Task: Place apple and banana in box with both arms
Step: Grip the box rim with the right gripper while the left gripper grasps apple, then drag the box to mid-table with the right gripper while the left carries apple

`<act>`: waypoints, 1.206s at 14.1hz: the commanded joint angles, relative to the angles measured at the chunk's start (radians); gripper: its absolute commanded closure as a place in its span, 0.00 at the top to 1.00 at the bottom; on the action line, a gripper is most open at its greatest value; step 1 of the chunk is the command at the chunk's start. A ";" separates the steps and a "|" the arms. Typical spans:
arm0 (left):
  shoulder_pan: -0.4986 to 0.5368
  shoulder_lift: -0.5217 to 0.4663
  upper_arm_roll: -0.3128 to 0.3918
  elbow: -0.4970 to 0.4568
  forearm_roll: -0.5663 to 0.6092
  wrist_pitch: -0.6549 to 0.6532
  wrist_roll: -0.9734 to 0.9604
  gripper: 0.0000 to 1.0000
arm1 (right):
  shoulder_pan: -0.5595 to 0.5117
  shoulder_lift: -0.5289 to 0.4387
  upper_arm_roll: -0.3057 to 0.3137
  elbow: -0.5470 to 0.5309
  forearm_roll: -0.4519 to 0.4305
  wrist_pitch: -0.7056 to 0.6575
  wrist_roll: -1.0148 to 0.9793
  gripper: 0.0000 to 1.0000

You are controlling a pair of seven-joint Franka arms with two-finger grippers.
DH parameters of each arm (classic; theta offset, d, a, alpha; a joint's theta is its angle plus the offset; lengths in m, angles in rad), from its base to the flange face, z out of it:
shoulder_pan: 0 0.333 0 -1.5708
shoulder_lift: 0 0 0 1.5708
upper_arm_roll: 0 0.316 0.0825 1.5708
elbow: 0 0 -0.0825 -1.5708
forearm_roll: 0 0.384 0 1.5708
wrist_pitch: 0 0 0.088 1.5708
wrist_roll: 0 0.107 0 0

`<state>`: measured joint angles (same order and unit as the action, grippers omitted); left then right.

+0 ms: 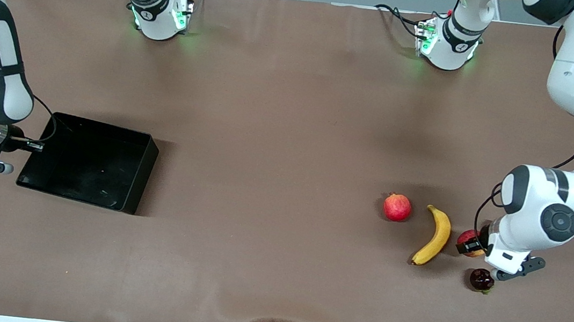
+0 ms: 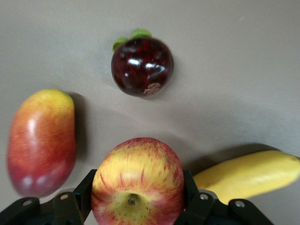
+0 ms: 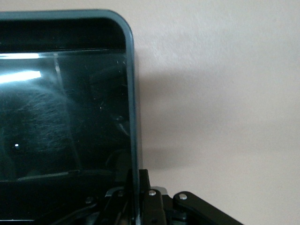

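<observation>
The apple (image 1: 467, 239), red with yellow streaks, sits between the fingers of my left gripper (image 1: 472, 246), which is shut on it beside the banana's lower end. In the left wrist view the apple (image 2: 138, 180) fills the space between the black fingers (image 2: 83, 194), stem dimple toward the camera. The banana (image 1: 435, 236) lies on the table next to it and shows in the left wrist view (image 2: 246, 174). The black box (image 1: 86, 165) lies toward the right arm's end of the table. My right gripper (image 1: 39, 145) is shut on the box's wall (image 3: 133, 93).
A pinkish-red round fruit (image 1: 397, 207) lies beside the banana, toward the box. A dark maroon fruit with green leaves (image 1: 481, 279) lies nearer to the front camera than the apple. A red-yellow mango (image 2: 42, 140) lies close by the apple, hidden under the left arm in the front view.
</observation>
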<state>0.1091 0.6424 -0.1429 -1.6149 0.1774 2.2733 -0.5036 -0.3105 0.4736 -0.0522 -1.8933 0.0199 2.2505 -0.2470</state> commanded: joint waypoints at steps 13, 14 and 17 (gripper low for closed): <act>0.011 -0.257 -0.224 0.131 -0.045 -0.474 0.002 0.00 | 0.477 -0.213 0.037 0.049 0.137 -0.247 0.326 0.00; 0.008 -0.262 -0.239 0.135 -0.047 -0.475 -0.003 0.00 | 0.534 -0.207 0.037 0.051 0.137 -0.241 0.344 0.00; 0.009 -0.265 -0.289 0.136 -0.059 -0.475 -0.021 0.00 | 0.665 -0.182 0.037 0.049 0.143 -0.168 0.472 0.00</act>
<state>0.1101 0.3892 -0.3984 -1.4880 0.1415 1.8182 -0.5114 0.2988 0.2872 -0.0030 -1.8437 0.1390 2.0524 0.1550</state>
